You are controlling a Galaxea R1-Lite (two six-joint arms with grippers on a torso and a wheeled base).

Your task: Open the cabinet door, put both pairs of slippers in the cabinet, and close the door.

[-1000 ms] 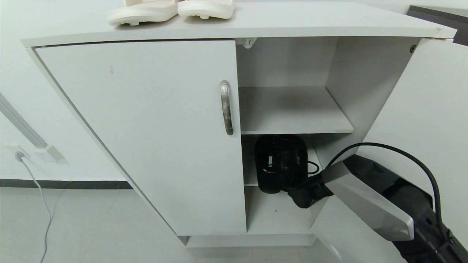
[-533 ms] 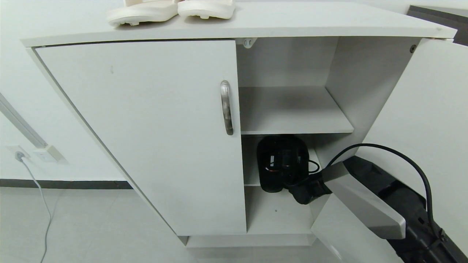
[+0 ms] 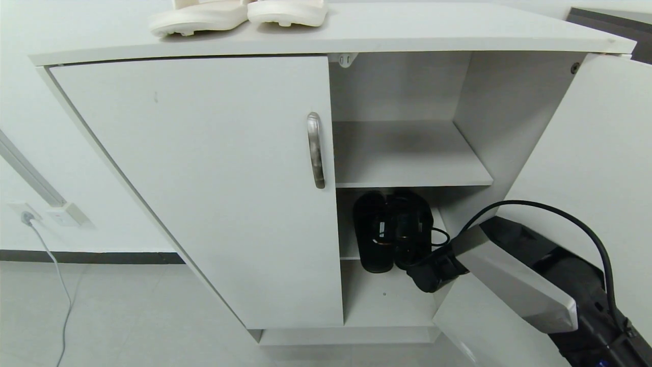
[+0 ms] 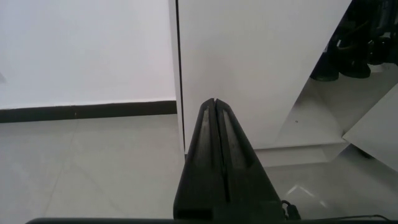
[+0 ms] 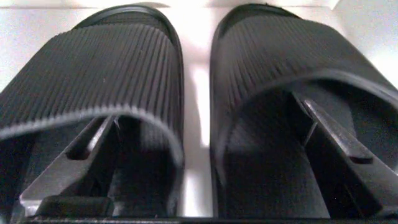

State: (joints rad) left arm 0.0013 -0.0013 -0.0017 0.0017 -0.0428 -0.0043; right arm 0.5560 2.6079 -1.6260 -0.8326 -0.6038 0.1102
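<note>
Black slippers: side by side on a shelf inside the cabinet, around the right claw, spread wide with one finger under each strap. White slippers: well above that claw, on the cabinet top. Left claw: pressed together, low before the closed left door.

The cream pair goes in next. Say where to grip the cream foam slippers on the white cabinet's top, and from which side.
Come from the front. The cream foam slippers lie side by side, touching, rounded ends at the white cabinet top's front edge, so pinching their adjoining inner sides together should lift both.
</note>
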